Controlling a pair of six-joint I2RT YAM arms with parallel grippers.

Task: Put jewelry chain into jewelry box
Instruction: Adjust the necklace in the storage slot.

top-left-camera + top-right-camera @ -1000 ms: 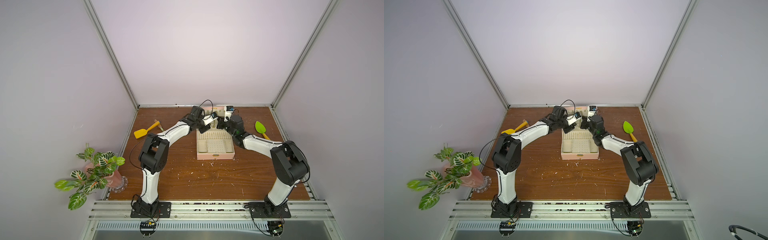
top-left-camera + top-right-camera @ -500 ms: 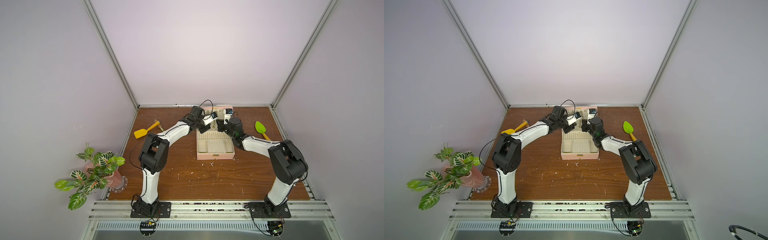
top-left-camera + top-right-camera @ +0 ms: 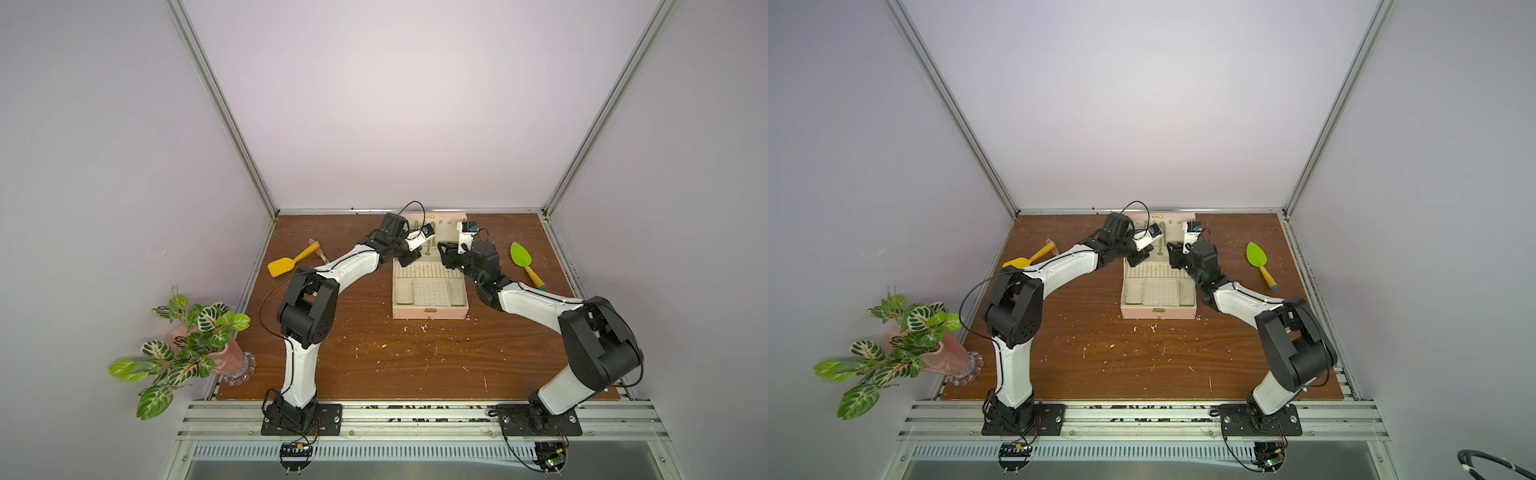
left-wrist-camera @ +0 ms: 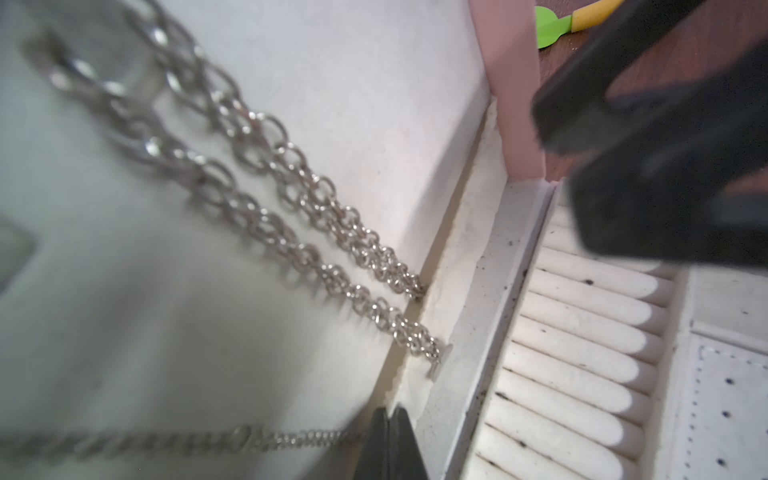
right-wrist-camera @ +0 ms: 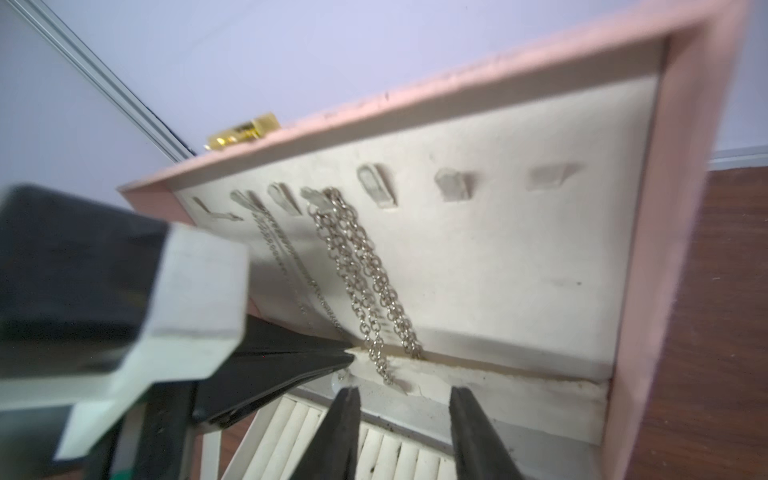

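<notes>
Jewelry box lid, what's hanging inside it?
The jewelry chain hangs doubled from a hook. A thinner strand hangs beside it, its lower end covered by the left gripper.

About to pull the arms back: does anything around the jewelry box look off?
Yes. The jewelry chain hangs doubled from a lid hook of the jewelry box, but one end drops into the hinge crease. The lining there looks frayed, and white flecks litter the table in front.
</notes>
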